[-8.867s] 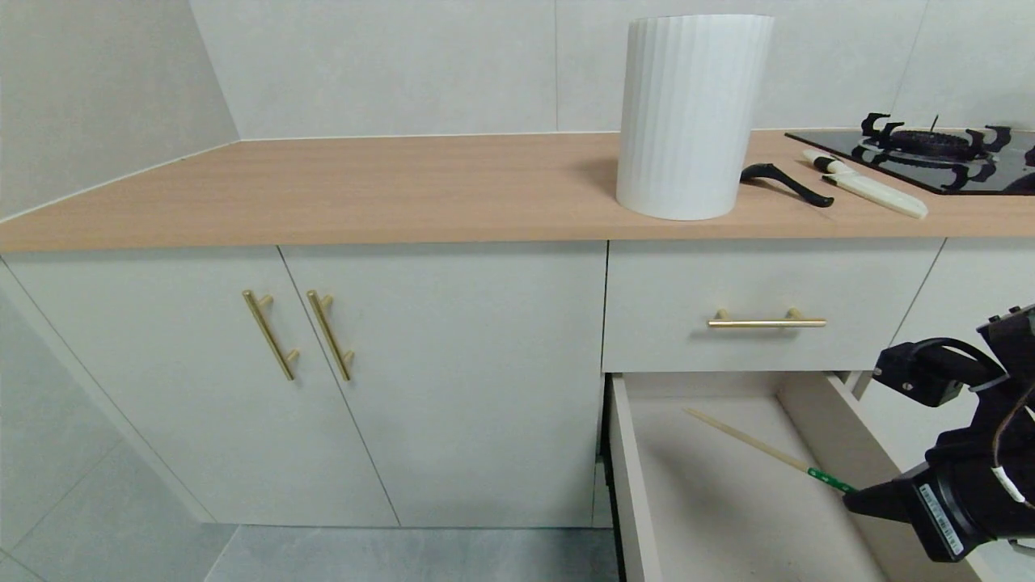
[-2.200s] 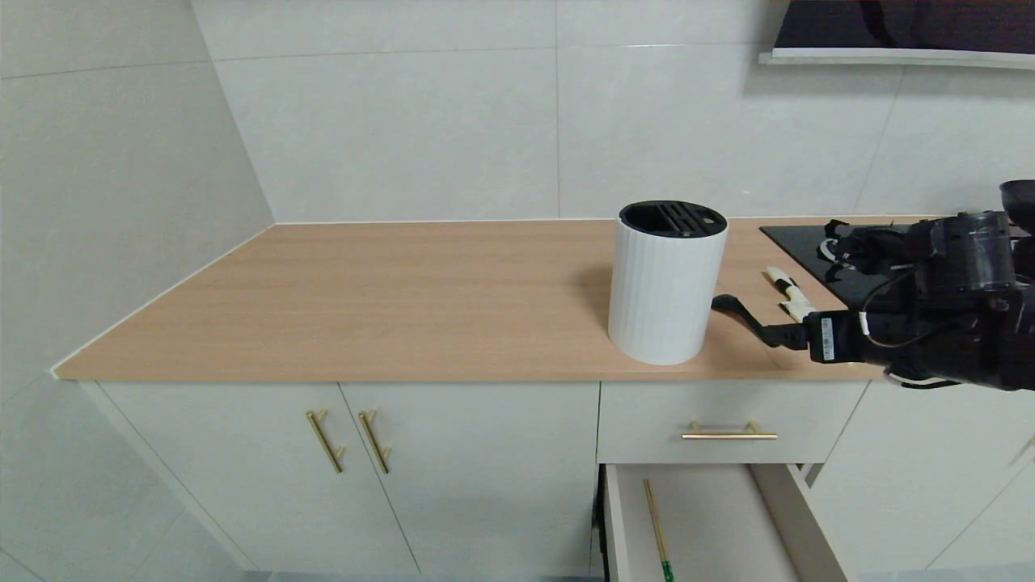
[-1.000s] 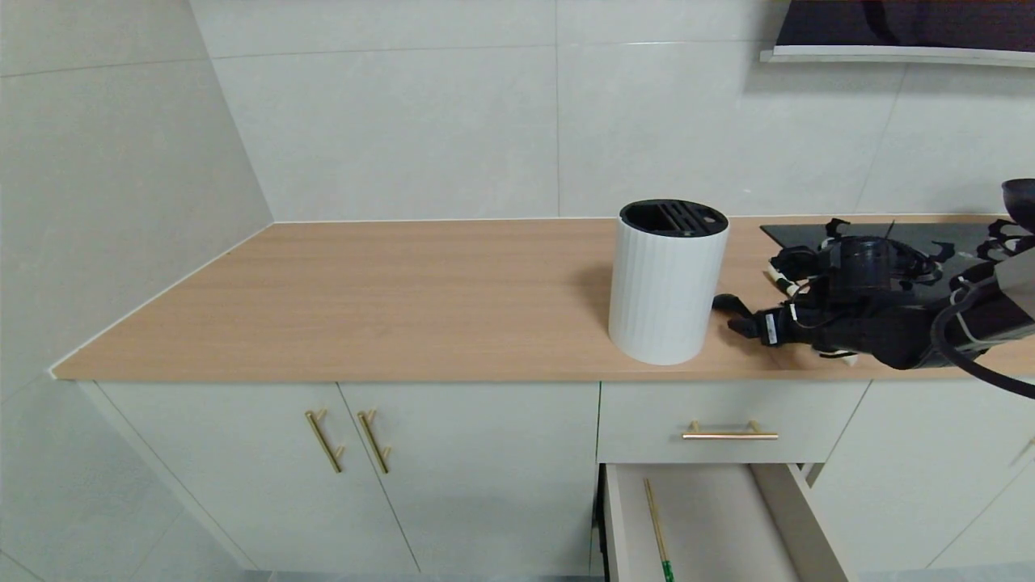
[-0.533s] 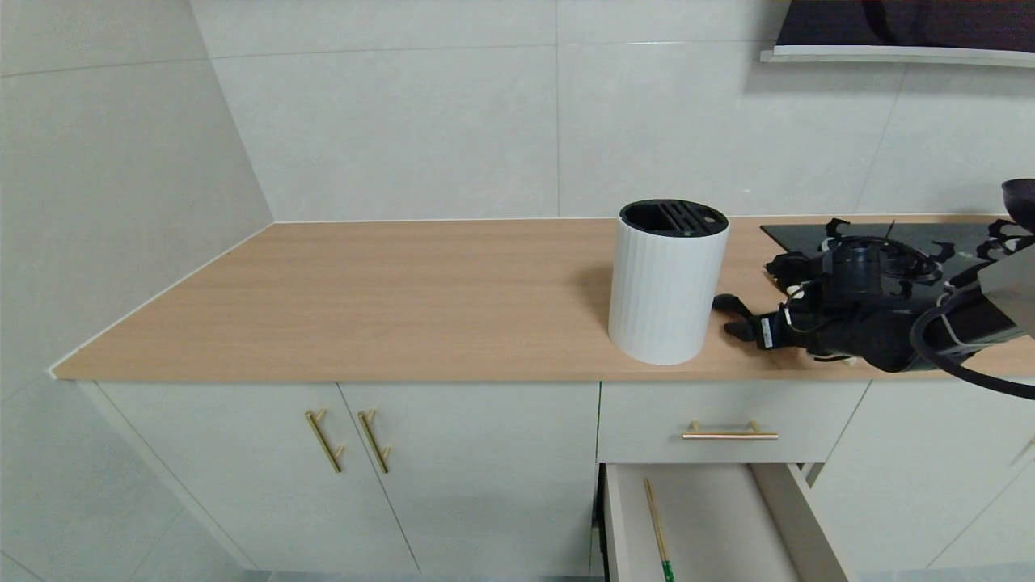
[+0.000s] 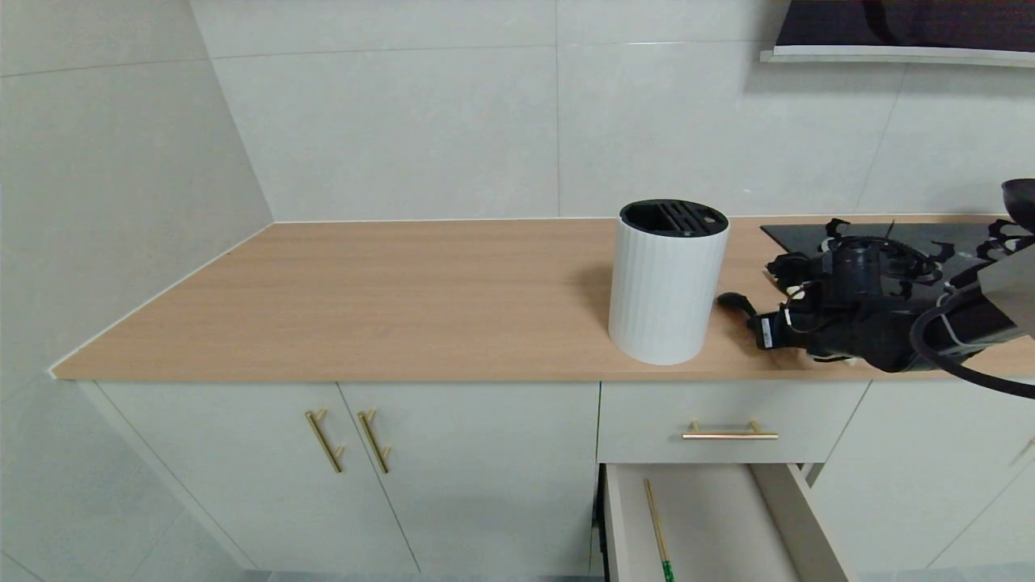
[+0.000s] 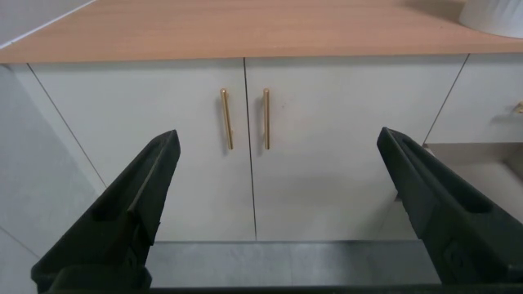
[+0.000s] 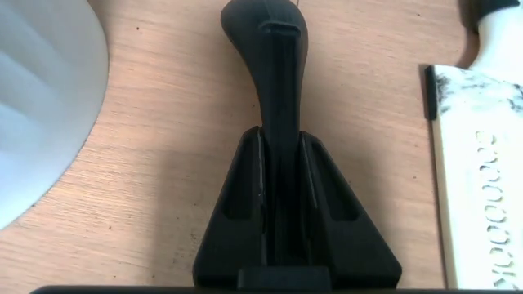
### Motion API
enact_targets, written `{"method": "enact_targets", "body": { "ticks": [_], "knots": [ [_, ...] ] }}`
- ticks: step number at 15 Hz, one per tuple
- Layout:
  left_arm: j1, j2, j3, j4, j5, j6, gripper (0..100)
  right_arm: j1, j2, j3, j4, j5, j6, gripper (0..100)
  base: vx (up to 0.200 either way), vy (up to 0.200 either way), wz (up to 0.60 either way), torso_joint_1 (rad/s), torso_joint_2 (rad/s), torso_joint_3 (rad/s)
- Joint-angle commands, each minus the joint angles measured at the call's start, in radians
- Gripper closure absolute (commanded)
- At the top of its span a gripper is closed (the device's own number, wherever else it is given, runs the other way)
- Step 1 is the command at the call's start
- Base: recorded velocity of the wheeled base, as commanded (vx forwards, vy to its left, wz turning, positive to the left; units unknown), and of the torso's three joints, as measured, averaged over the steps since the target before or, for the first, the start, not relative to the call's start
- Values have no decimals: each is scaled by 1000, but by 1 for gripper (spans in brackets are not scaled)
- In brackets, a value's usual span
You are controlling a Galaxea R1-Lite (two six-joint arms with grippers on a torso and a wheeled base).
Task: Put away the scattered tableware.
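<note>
wooden countertop (image 5: 404, 307) bearing a white ribbed knife holder (image 5: 667, 291), upright, near the front edge and toward the right end. just beside the holder's right side, a black-handled utensil (image 5: 732, 301) lying flat on the countertop, rounded handle end close to the holder's base but apart from it. right gripper (image 5: 764, 330) low over the front edge, clenched on that black handle: from the right wrist, fingers (image 7: 241, 188) pressed against both sides of the handle, rest of the utensil hidden under the gripper. beside it, farther toward the right end, a white knife (image 7: 478, 163) lying flat, roughly parallel, not touching. behind, toward the right back corner, a black gas hob (image 5: 788, 234). below the countertop, an open drawer (image 5: 618, 525) holding one wooden chopstick (image 5: 656, 529) with a green end, lying lengthwise near the drawer's left wall. left gripper (image 6: 278, 143) released, fingers spread wide, down in front of the two cabinet doors (image 6: 327, 147) with gold handles.
</note>
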Motion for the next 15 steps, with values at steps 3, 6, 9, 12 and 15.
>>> {"method": "enact_targets", "body": {
  "ticks": [3,6,9,12,15],
  "knots": [
    [0,0,0,0,0,0,0,39,-159,82,48,-24,89,100,0,0,0,0,0,0],
    [0,0,0,0,0,0,0,83,-314,203,103,-88,141,100,0,0,0,0,0,0],
    [0,0,0,0,0,0,0,134,-512,412,134,-155,166,100,0,0,0,0,0,0],
    [0,0,0,0,0,0,0,146,-650,568,161,-160,187,100,0,0,0,0,0,0],
    [0,0,0,0,0,0,0,146,-705,673,155,-159,189,100,0,0,0,0,0,0]
  ]
}}
